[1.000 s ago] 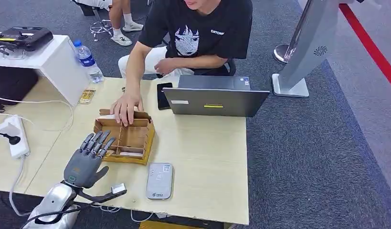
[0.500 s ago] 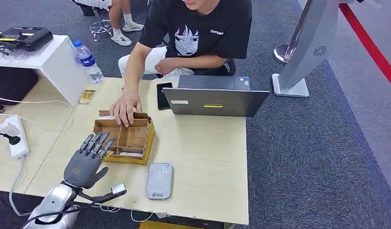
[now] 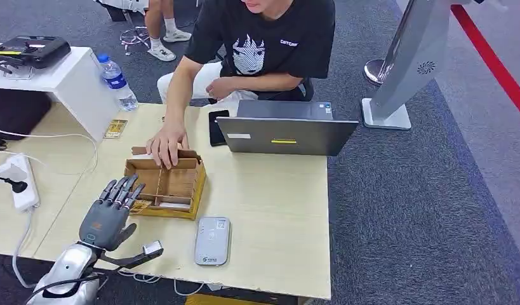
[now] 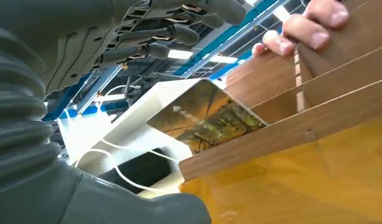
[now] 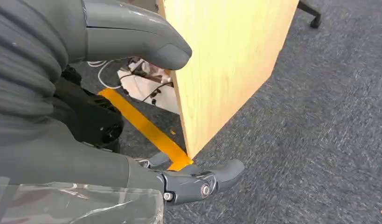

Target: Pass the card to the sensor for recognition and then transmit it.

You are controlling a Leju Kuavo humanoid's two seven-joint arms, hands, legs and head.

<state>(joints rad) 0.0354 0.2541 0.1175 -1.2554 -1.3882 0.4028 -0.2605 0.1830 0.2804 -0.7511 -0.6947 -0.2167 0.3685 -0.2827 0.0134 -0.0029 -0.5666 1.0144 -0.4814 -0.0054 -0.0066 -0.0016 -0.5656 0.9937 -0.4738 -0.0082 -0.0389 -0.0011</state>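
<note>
1. The robot's left hand [image 3: 106, 218] hovers with fingers spread, holding nothing, at the near left corner of the brown partitioned wooden box [image 3: 181, 184].
2. A picture-printed card [image 4: 205, 116] leans there, just beyond the fingertips [image 3: 127, 189].
3. A person's hand [image 3: 166, 143] rests on the box's far edge.
4. The right hand [image 5: 147, 116] hangs beside the table, fingers apart, holding nothing.

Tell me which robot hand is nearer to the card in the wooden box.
Left. The left hand hovers at the wooden box's near corner, fingers just short of the card. The right hand hangs in front of the table's near edge, well above the floor.
</note>
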